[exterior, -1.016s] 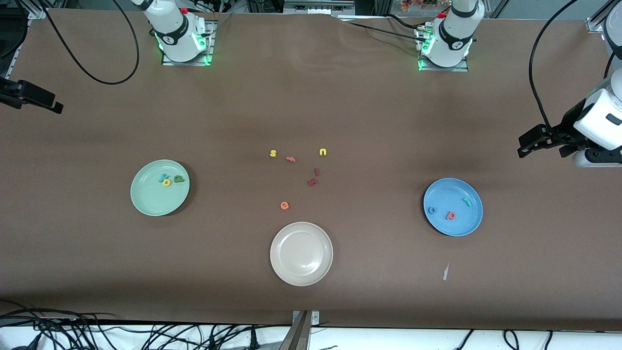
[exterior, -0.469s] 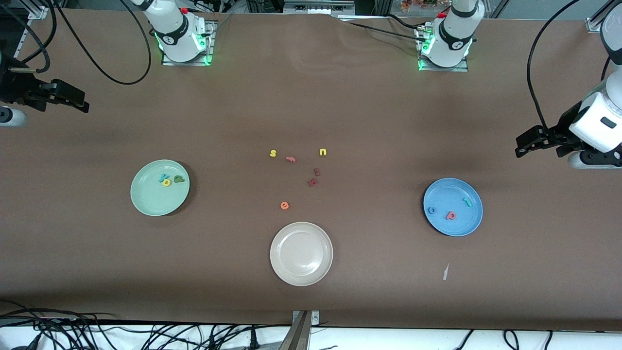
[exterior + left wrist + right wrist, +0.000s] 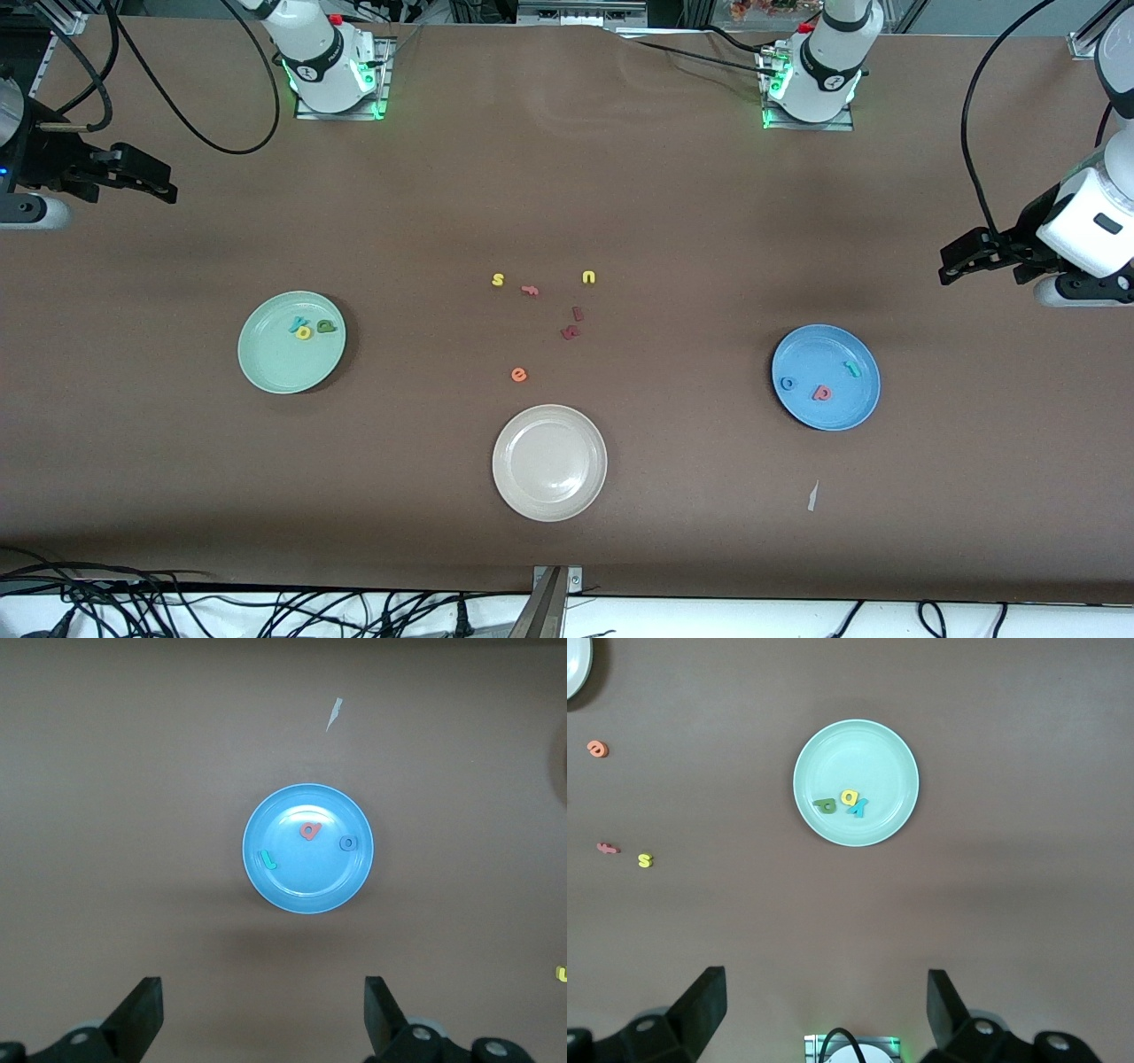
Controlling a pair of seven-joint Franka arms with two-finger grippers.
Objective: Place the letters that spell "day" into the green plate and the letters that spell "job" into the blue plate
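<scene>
Green plate: we see the green plate (image 3: 291,342) on the desk toward the right arm's end, and inside it lie the dark green d (image 3: 327,326), the yellow a (image 3: 304,332) and the teal y (image 3: 298,323), close together, the a touching or almost touching the y.
Blue plate: the blue plate (image 3: 826,377) sits toward the left arm's end; it holds the teal j (image 3: 851,369), the blue o (image 3: 787,384) and the salmon-red b (image 3: 822,392), each apart from the others.
Right end effector: the right end effector (image 3: 146,182) is up in the air over bare desk, off to the side of the green plate; its fingers stand wide apart and hold nothing.
Left end effector: the left end effector (image 3: 966,261) is over bare desk near the blue plate, fingers also wide apart and empty.
Key relation: each plate lies well apart from its own arm's end effector, and in each wrist view the plate shows whole beyond the open fingers.
Other letters: the yellow s (image 3: 498,280), the yellow u (image 3: 588,277) and the orange e (image 3: 519,375) lie on the desk between the two plates, near the beige plate (image 3: 549,462).
Our judgement: both words look complete, so we think no further pick is needed.
</scene>
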